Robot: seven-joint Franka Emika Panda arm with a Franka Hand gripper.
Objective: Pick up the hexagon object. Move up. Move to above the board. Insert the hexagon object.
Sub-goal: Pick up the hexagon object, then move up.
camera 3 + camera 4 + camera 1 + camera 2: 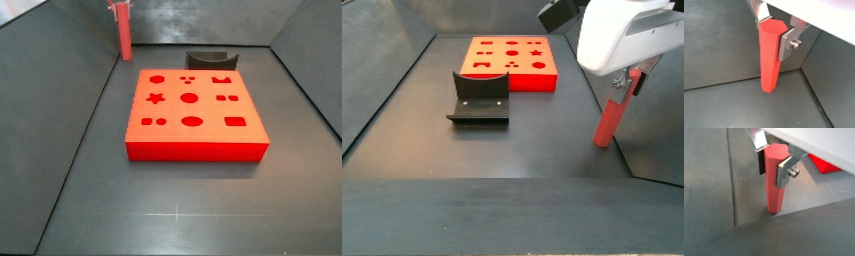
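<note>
The hexagon object (769, 60) is a long red-pink prism that stands upright with its lower end on the dark floor. It shows in both wrist views (776, 183) and both side views (124, 32) (613, 118). My gripper (774, 29) has its silver fingers (789, 42) pressed on the rod's upper part, one on each side; it also shows in a wrist view (774, 158). The board (193, 113) is a bright red block with star, circle, square and oval holes; it lies apart from the rod, also in a side view (513, 62).
The fixture (209, 61), a dark L-shaped bracket, stands at the board's far end, also in a side view (478, 98). Grey enclosure walls (724, 40) rise close beside the rod. A corner of the board shows in a wrist view (825, 164).
</note>
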